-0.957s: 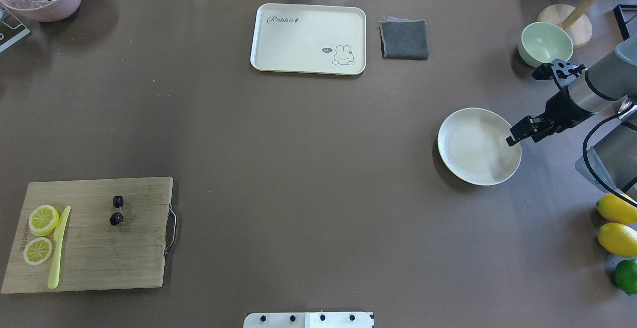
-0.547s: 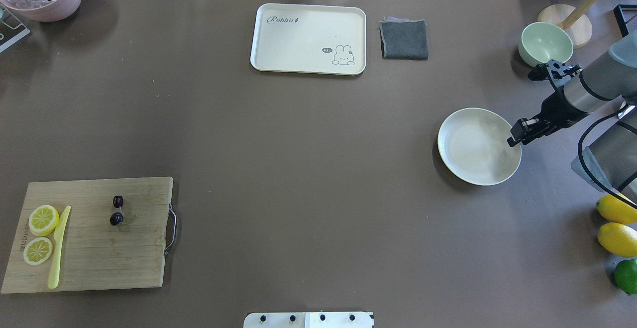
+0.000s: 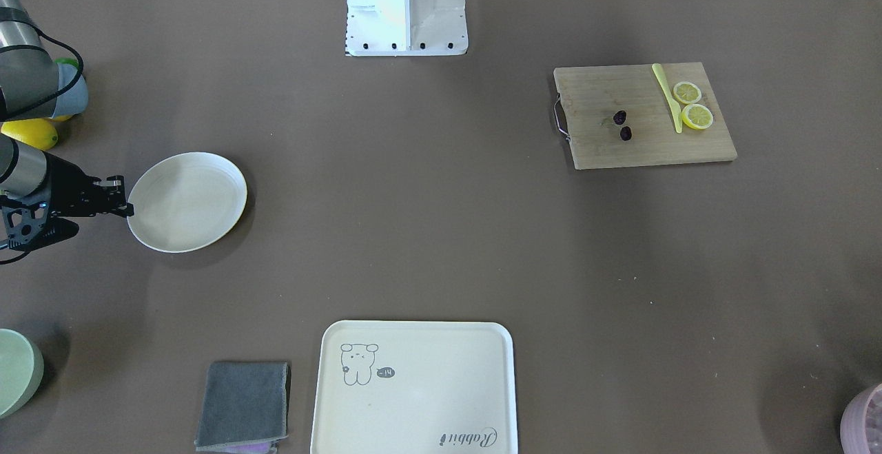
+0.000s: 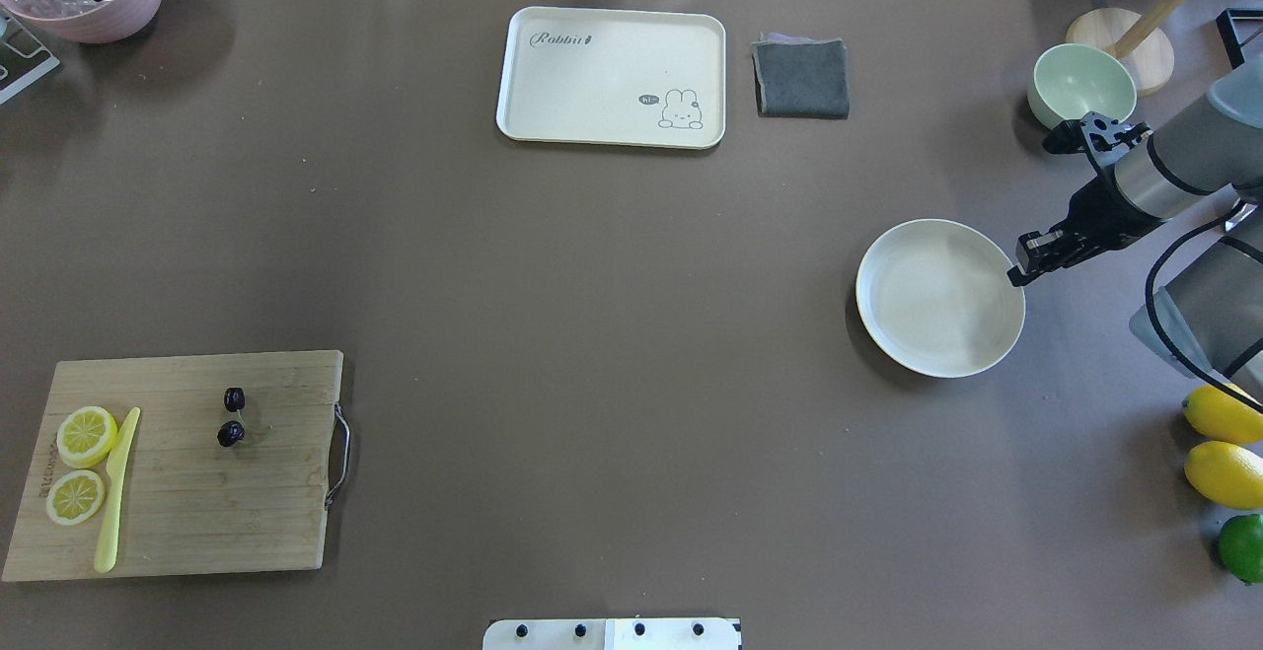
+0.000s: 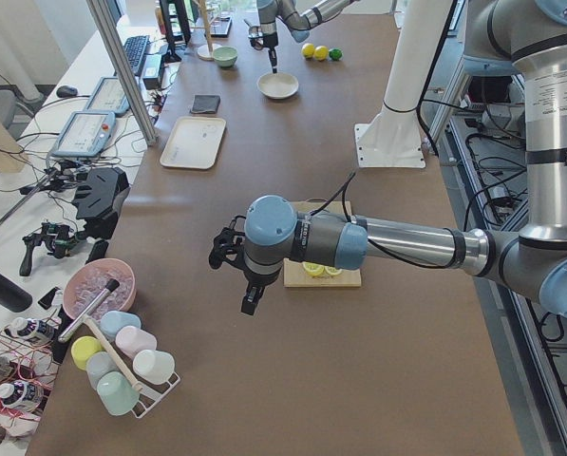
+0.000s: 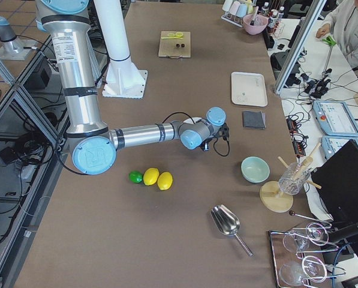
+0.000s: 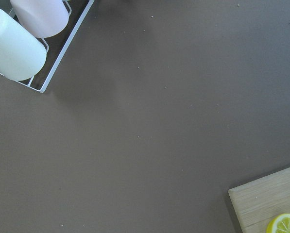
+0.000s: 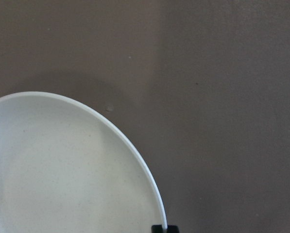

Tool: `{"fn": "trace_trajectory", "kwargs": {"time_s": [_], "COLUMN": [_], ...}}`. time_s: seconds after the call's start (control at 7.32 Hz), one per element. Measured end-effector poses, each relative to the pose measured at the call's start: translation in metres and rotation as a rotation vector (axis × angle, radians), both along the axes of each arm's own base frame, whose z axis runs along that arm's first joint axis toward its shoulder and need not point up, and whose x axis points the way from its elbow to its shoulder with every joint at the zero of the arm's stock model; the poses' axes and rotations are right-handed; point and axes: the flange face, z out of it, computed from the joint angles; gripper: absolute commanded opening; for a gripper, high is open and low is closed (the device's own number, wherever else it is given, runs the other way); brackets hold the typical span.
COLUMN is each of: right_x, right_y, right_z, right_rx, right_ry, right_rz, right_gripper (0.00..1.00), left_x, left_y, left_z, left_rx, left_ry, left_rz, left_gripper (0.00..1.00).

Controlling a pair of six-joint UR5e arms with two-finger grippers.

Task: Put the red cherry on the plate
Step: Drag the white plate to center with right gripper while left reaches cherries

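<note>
The red cherry [image 4: 230, 433], two dark fruits on one stem, lies on a wooden cutting board [image 4: 197, 502] at the near left; it also shows as the cherry [image 3: 625, 133] in the front view. The cream plate [image 4: 937, 300] sits far to the right. My right gripper [image 4: 1014, 278] is at the plate's right rim, its jaws shut on the rim [image 8: 154, 194], with a black fingertip [image 8: 158, 228] showing at the edge. My left gripper [image 5: 250, 304] hangs over the table beside the board, and I cannot tell if it is open or shut.
Lemon slices [image 4: 87, 436] and a yellow knife [image 4: 116, 492] share the board. A rabbit tray [image 4: 612, 78] and grey cloth [image 4: 801, 78] lie at the far side. A green bowl [image 4: 1081, 86] and lemons [image 4: 1224, 413] flank the right arm.
The plate has shifted slightly left and toward the robot, with the right gripper at its rim. The cherry and board have not moved.
</note>
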Motion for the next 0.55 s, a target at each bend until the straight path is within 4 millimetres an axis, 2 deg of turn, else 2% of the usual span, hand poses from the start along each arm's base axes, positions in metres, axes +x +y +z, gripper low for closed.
{"fn": "trace_trajectory", "kwargs": {"time_s": [0.14, 0.27, 0.55], "right_x": [-0.003, -0.013, -0.056], "right_y": [-0.001, 0.001, 0.009], "right_z": [-0.012, -0.031, -0.092], "right_rx": [-0.009, -0.032, -0.097], "right_ry": [-0.016, -0.032, -0.064], "right_rz": [0.003, 0.018, 0.057], "right_gripper": [0.0, 0.0, 0.0], "left_x": [0.011, 0.031, 0.089], "left_y": [0.0, 0.005, 0.03], "left_z": [-0.009, -0.025, -0.048], "left_rx": [-0.04, -0.087, -0.158], "left_ry": [0.049, 0.093, 0.17], "left_rz": [-0.018, -0.04, -0.076], "left_gripper": [0.98, 0.98, 0.98]}}
